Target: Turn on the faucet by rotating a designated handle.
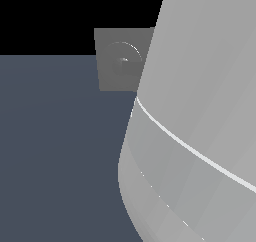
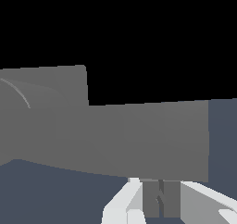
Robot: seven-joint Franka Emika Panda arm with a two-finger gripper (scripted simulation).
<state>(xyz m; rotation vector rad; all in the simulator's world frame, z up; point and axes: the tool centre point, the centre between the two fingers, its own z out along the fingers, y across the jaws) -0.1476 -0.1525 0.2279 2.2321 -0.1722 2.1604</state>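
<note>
Pale grey robot arm body [image 1: 200, 136]: smooth curved shell, fills exterior view's right, hides most of scene.

Dark blue-grey floor [image 1: 50, 146]: flat, matte.

Dull grey blocky faucet [image 2: 115, 135]: in wrist view, long boxy part runs crosswise, directly ahead of fingers, close. In exterior view only square grey end with faint ring [image 1: 122, 60] shows beyond arm. Which part is designated handle: cannot tell.

White gripper [image 2: 159, 204]: fingers spread apart, grey piece between them; gripped or not, cannot tell.

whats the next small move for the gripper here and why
Probably close the gripper on the small grey handle piece, then start turning. In the wrist view that piece sits between the two pale fingers, under the grey faucet body. Contact cannot be told, and the arm blocks the exterior view.
</note>
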